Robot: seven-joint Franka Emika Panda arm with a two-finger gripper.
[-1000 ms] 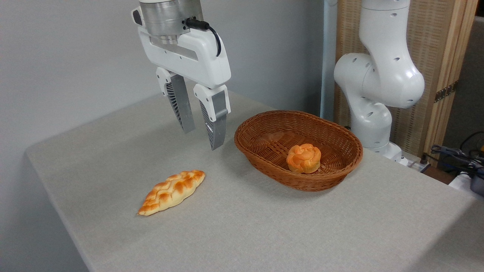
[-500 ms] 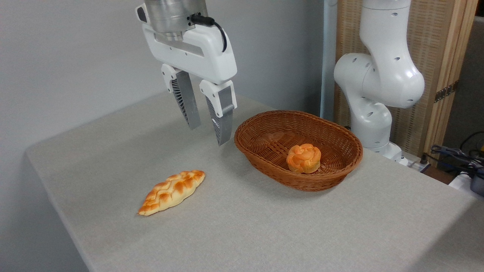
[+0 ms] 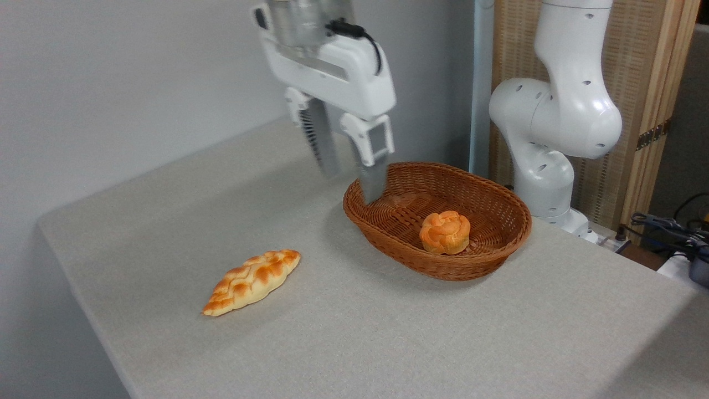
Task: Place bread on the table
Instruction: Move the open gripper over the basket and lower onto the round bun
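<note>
Fingers apart and empty, the white pincer (image 3: 352, 185) hangs at the brown wicker basket's (image 3: 388, 233) rim; right and below sits the round orange knotted bun (image 3: 445, 232), rosette up, in the basket.

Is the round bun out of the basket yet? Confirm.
No, the bun sits inside the wicker basket, and the open gripper is empty.

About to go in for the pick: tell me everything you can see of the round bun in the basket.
The bread is a small round bun, glossy orange-golden, with a knotted rosette top and slightly paler sides. It sits upright and whole on the floor of the wicker basket, towards its near wall. Only the basket touches it; the open gripper hangs apart, over the basket's left rim.
</note>
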